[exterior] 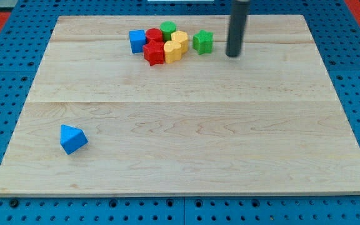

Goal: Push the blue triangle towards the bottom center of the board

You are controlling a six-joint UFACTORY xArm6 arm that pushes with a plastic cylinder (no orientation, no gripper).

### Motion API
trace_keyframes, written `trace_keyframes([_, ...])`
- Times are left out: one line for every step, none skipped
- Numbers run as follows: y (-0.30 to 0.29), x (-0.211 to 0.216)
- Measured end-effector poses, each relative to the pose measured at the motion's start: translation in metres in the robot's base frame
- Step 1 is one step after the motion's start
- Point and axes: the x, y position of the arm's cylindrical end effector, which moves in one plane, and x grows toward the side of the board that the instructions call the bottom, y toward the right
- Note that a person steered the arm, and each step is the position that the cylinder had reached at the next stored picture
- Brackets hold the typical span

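Lower left of frame: blue triangle (pixel 73 139), alone on the wooden board (pixel 186 144), near the bottom edge and well apart from everything else. Judged light, rigid, smooth-sided; likely to slide easily and to spin if struck off-centre, so contact belongs square on its left face to drive it rightward toward bottom centre. Upper centre: a tight cluster, with blue cube (pixel 137 40) at its left, red blocks (pixel 154 49), green block (pixel 167 29) behind, yellow blocks (pixel 176 46); a green star-like block (pixel 202 41) sits just beside them. Upper right of the cluster: my tip (pixel 232 55), touching nothing, far from the triangle. No pincer exists on this rod, so there is no open or closed state to tell.
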Motion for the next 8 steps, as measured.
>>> trace_keyframes([-0.013, 0.092])
trace_keyframes([-0.087, 0.190])
trace_keyframes([-0.226, 0.251])
trace_keyframes([-0.340, 0.264])
trace_keyframes([-0.346, 0.217])
trace_keyframes([-0.336, 0.179])
trace_keyframes([-0.255, 0.162])
trace_keyframes([-0.188, 0.158])
